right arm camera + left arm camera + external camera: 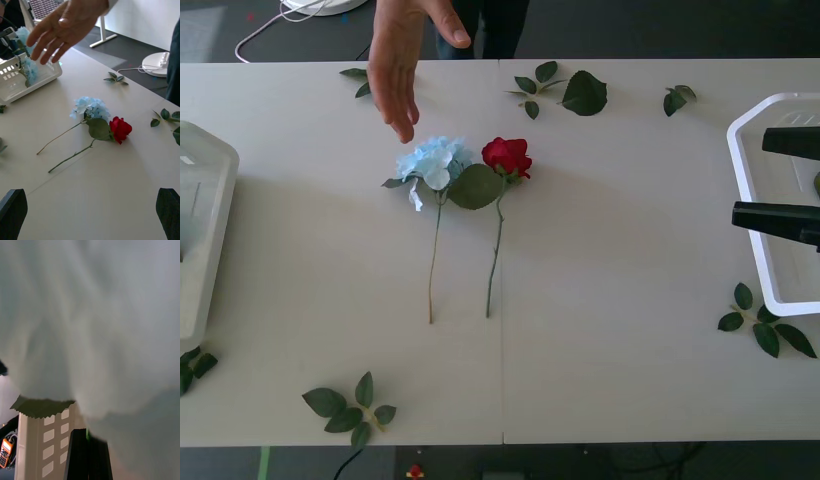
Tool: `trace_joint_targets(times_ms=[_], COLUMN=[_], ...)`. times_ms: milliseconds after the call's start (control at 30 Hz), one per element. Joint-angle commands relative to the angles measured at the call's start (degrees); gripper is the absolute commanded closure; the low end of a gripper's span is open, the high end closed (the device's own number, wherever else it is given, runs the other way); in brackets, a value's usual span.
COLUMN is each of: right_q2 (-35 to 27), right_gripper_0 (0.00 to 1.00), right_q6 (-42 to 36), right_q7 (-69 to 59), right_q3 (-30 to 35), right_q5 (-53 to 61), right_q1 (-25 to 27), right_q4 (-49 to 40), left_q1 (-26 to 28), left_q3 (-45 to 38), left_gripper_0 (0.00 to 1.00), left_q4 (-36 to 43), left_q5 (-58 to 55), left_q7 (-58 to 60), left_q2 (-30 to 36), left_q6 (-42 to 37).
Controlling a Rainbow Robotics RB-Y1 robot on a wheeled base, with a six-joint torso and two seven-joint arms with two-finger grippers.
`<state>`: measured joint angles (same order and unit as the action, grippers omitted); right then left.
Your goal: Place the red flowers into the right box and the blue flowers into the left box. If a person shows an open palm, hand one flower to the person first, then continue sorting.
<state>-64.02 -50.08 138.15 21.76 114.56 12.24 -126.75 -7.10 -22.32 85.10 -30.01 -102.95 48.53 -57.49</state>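
Counting on the white table (pixel 610 250): two trays, left box (pixel 200 230) and right box (pixel 765 200), at opposite edges. One open palm (pixel 395 65) hovers past the blooms. One blue flower (pixel 433 162) and one red flower (pixel 507 157) lie side by side mid-table. Right gripper (pixel 790 180) hangs spread over its tray; left gripper (pixel 88 455) pinches a green stem.

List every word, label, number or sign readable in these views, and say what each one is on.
None can be read.
Orange handheld device beside the slotted left box: it has a small screen, too small and blurred to read.
The flowers, right box and table carry no visible print.
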Motion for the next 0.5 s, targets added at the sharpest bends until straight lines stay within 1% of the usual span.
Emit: trace_joint_targets(times_ms=[33, 200, 267, 300, 367, 400, 467, 500], right_q2=[-0.8, -1.6, -1.6, -1.6, -1.3, -1.2, -0.4, -0.3], right_gripper_0=[0.00, 0.00, 0.00, 0.00, 0.00, 0.00, 0.00, 0.00], right_q6=[1.0, 0.9, 0.9, 0.9, 0.8, 0.9, 0.8, 0.8], right_q7=[-3.3, -17.7, -25.0, -27.1, -35.6, -37.4, -43.8, -45.5], right_q3=[-2.9, -10.2, -14.0, -15.2, -19.9, -21.1, -26.0, -27.2], right_q5=[0.7, -5.0, -9.4, -10.6, -15.9, -17.4, -22.8, -24.0], right_q1=[-1.3, -8.8, -13.1, -14.4, -19.5, -20.7, -26.0, -27.1], right_q4=[1.8, 3.4, 3.9, 4.0, 4.6, 4.8, 5.8, 6.2], left_q1=[0.4, 0.4, 0.4, 0.4, 0.4, 0.4, 0.4, 0.4], left_q3=[0.4, 0.4, 0.4, 0.4, 0.4, 0.4, 0.4, 0.4], left_gripper_0=[1.00, 1.00, 1.00, 1.00, 1.00, 1.00, 1.00, 1.00], left_q4=[0.5, 0.5, 0.5, 0.5, 0.5, 0.5, 0.5, 0.5], left_q5=[0.7, 0.7, 0.7, 0.7, 0.7, 0.7, 0.7, 0.7], left_q7=[-2.6, -2.6, -2.6, -2.6, -2.6, -2.6, -2.6, -2.6], left_q2=[1.9, 1.9, 1.9, 1.9, 1.9, 1.9, 1.9, 1.9], left_q6=[0.8, 0.8, 0.8, 0.8, 0.8, 0.8, 0.8, 0.8])
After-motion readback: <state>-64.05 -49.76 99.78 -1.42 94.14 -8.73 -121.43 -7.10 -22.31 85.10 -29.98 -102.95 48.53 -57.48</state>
